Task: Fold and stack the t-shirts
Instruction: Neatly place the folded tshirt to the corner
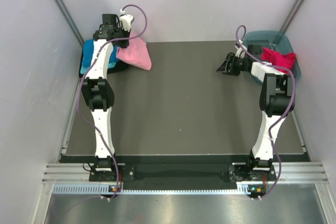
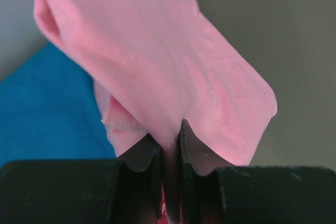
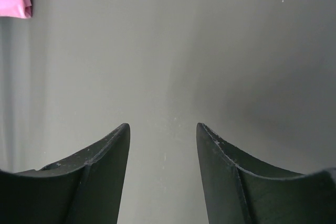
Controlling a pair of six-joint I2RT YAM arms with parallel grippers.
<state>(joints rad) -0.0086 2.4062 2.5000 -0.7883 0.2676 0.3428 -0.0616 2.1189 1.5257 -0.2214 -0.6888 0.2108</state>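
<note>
The pink t-shirt point(image 2: 173, 66) is pinched between the left fingers point(image 2: 169, 137), which are closed on a bunched fold of the cloth. The rest of the garment is draped outward from that hold and appears folded over on itself. In the top view the shirt point(image 1: 135, 54) is carried at the far left corner of the surface point(image 1: 184, 108), hanging just beside and partly over a blue t-shirt point(image 1: 89, 56) that lies flat there. It is probably held here so that it can be laid on the blue one as the next layer of the stack. A grip on the fold edge, instead of a loose corner, is judged to keep the layers together while it is lowered.

The right fingers point(image 3: 163, 129) are spread apart with nothing between them; only bare surface is seen past them. They are held low over the far right of the surface point(image 1: 227, 65), just beside the blue-grey tub point(image 1: 262, 38). A crimson t-shirt point(image 1: 278, 59) is heaped in the tub, not yet folded. The open fingers near the tub suggest that this shirt is to be taken next, though that is a judgement only.

No brand, label or print can be made out on any shirt, on the tub or on the arms.
</note>
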